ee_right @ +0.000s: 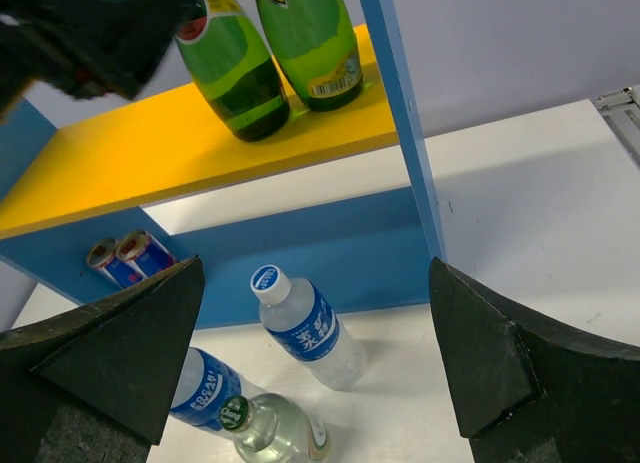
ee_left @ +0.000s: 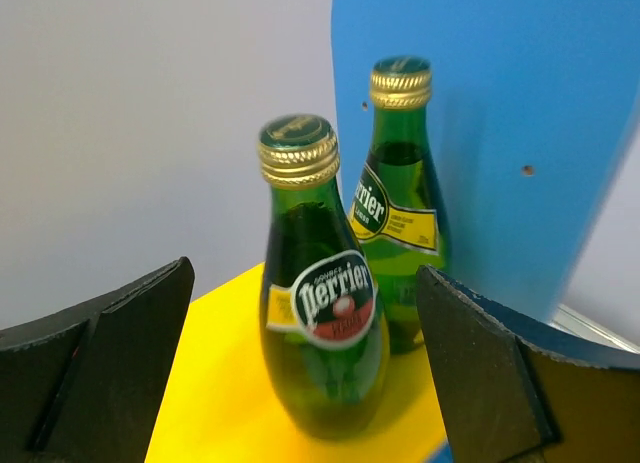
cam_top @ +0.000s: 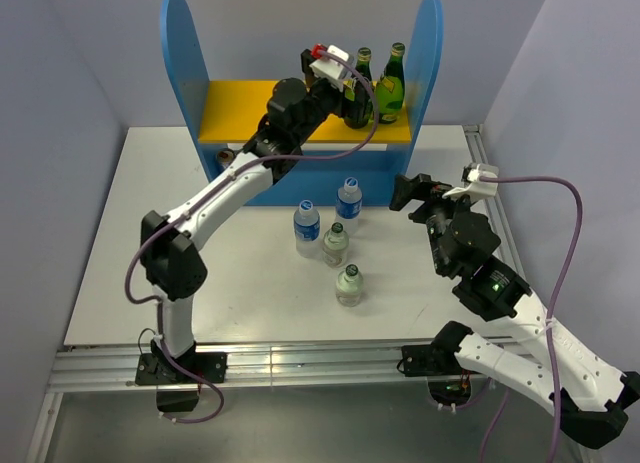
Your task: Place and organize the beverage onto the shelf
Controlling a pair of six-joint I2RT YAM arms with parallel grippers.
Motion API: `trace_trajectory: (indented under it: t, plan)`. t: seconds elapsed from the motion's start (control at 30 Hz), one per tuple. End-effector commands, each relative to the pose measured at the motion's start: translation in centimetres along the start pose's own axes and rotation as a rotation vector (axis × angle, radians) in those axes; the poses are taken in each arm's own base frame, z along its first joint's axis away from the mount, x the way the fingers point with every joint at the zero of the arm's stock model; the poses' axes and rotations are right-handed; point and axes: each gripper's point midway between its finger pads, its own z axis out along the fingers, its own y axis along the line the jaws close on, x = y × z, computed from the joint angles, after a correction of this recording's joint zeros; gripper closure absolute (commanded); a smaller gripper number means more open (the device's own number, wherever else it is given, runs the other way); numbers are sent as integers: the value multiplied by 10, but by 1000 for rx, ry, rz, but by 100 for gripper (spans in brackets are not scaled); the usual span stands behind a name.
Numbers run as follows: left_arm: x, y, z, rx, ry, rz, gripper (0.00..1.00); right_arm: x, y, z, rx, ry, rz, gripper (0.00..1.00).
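The shelf [cam_top: 240,108] stands at the back of the table, its yellow upper board [ee_right: 150,143] between blue side panels. Two green Perrier bottles stand at the board's right end: a red-label one [ee_left: 325,333] and a yellow-label one [ee_left: 400,223] against the right panel. My left gripper [ee_left: 305,273] is open, its fingers either side of the red-label bottle with gaps on both sides. My right gripper [ee_right: 315,268] is open and empty above the table, right of two blue-label water bottles [cam_top: 348,205] [cam_top: 307,228] and two clear glass bottles [cam_top: 335,245] [cam_top: 348,285].
Two small cans [ee_right: 125,258] stand at the left of the shelf's lower level. The farther water bottle [ee_right: 305,328] stands just in front of the shelf's blue base. The table's right edge has a metal rail [cam_top: 490,183].
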Motion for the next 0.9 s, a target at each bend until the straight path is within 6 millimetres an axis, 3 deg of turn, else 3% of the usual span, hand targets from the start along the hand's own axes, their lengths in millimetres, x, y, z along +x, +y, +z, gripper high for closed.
trace_trajectory:
  t: [0.0,0.03,0.07,0.1,0.13,0.17,0.23,0.27,0.3,0.33,0.37,0.4,0.43,0.47,0.5,0.53,0.57,0.6,0.67,0.7,0.77,0.87]
  plan:
    - [-79,7,-37,-39,-109,21,1,-7,3,-1,-9,-26,41,0]
    - [-69,7,-42,-45,-79,23,1,-7,3,-1,-9,-25,42,0]
    - [-81,7,-55,-53,-80,20,1,-7,2,-2,-6,-26,45,0]
    - [-81,14,-63,-102,-62,18,1,-6,2,-2,-6,-26,47,0]
    - [-62,12,-73,-131,-10,16,1,-3,1,-2,-4,-21,43,0]
    - [-61,10,-86,-157,1,15,1,-4,1,-2,-4,-22,47,0]
    - [-55,0,-130,-204,21,23,1,0,1,-2,-5,-15,52,0]
    - [-76,-2,-156,-209,-18,0,1,1,2,-2,-12,-13,53,0]
    - [-65,-9,-170,-198,11,-13,1,2,4,-2,-22,-7,55,0]
    - [-23,-18,-187,-183,113,-10,1,3,5,-2,-26,-2,53,0]
    - [-13,-26,-204,-202,136,-24,1,2,6,-2,-34,0,57,0]
    - [-20,-27,-226,-199,121,-56,1,6,8,-2,-41,15,52,0]
    - [20,-39,-245,-186,204,-102,1,8,12,-2,-60,26,50,0]
    - [15,-43,-265,-183,188,-150,1,11,15,-2,-74,37,47,0]
    - [27,-47,-277,-176,210,-175,0,19,17,1,-77,63,32,0]
    - [58,-55,-293,-173,269,-211,1,20,19,1,-83,72,33,0]
    - [61,-52,-305,-194,265,-238,1,26,21,3,-85,88,26,0]
    - [86,-54,-317,-198,308,-252,0,33,23,5,-82,108,21,0]
    - [97,-55,-327,-205,307,-277,1,38,24,7,-80,123,20,0]
    - [116,-57,-333,-203,333,-272,1,42,25,8,-80,132,19,0]
    - [124,-59,-331,-204,307,-287,1,42,26,9,-86,133,20,0]
    - [152,-62,-331,-210,325,-257,1,42,26,9,-82,134,18,0]
